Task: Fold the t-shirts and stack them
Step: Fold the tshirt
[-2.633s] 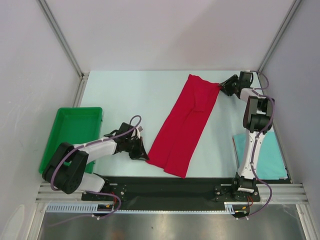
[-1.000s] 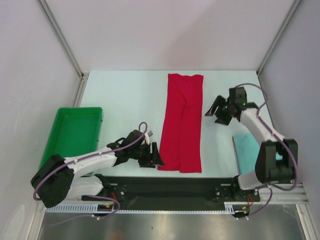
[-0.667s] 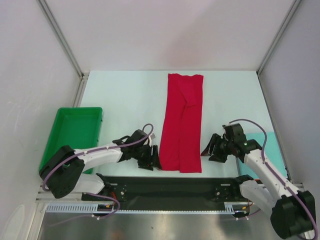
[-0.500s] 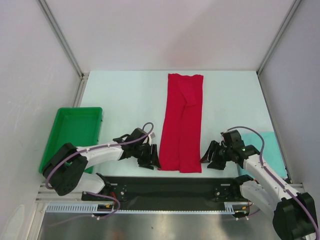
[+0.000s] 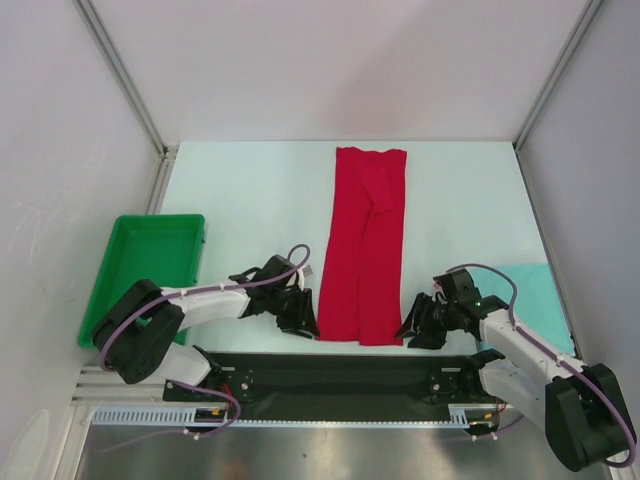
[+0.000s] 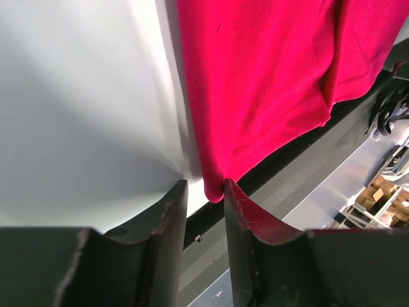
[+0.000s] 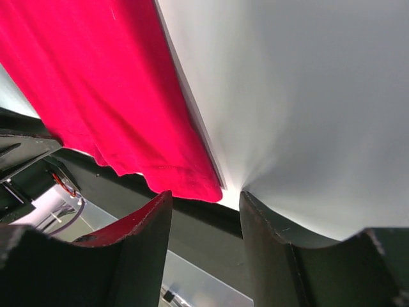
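Red t-shirt [image 5: 365, 240]: folded into a long, narrow strip and lying flat down the middle of the surface [image 5: 250, 200]. It runs from near the far edge to the near edge. A lengthwise crease shows along it.
Near hem: ends just short of the black base rail [image 5: 330, 365], with one tool at each of its two near corners.
Left tool [image 6: 204, 187]: low on the surface at the strip's near-left corner. Its jaws are parted by a narrow gap. The red corner sits in that gap and touches one fingertip, but it is not pinched.
Right tool [image 7: 204, 195]: low at the near-right corner, with the jaws parted wider than the left tool's. The corner of the hem lies between the fingertips. Pale surface shows only on its right side, and nothing is clamped.
Teal t-shirt [image 5: 545, 295]: a folded rectangle at the right edge of the surface, well apart from the red one and partly behind the right arm.
Green tray [image 5: 145, 265]: sits at the left edge of the surface, beside the left arm.
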Tool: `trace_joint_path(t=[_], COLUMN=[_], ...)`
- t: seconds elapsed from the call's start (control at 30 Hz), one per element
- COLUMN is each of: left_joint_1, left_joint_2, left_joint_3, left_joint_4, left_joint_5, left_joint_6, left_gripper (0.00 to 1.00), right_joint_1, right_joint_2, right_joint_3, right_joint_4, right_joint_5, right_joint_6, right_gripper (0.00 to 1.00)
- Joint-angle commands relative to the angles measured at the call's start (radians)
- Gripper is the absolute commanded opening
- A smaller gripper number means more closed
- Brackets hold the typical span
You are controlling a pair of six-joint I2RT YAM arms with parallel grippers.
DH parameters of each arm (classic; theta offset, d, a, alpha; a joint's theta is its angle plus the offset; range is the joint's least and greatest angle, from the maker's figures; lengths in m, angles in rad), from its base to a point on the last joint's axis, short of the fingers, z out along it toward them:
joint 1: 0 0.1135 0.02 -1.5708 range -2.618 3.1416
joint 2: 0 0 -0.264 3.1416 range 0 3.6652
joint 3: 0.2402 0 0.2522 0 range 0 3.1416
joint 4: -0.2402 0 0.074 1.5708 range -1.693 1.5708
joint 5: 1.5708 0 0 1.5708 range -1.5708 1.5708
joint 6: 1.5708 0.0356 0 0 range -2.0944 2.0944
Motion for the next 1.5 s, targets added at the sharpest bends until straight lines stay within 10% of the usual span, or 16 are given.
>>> trace_joint_path(t=[0.0,0.27,0.53,0.77,1.47], left_joint_1=[0.006,0.008,0.006,0.009,0.31], left_joint_2=[0.03,0.049,0.044,0.021,0.659], left_joint_3=[0.004,0.013,0.03,0.217,1.025], left_joint_4=[0.027,0.03,0.033,-0.004,-0.105], left_joint_5=[-0.007,-0.02,0.008,-0.007,0.141], left_joint_6=[0.034,0.029,-0.023,-0.112,-0.057], left_gripper=[0.35,0.27,0.0,0.0,0.0], right_joint_1=[0.004,0.004,0.002,-0.077,-0.277], right_joint_2=[0.01,0.084,0.055,0.042,0.953], right_joint_3=[-0.018,-0.056,-0.023,0.203,1.057], right_joint_4=[0.041,0.133,0.078,-0.044,-0.079], right_joint_5=[0.015,-0.022,-0.043,-0.045,-0.109], right_joint_6=[-0.021,-0.027,-0.058,-0.082,-0.257], right_gripper=[0.52,0.47,0.0,0.0,0.0])
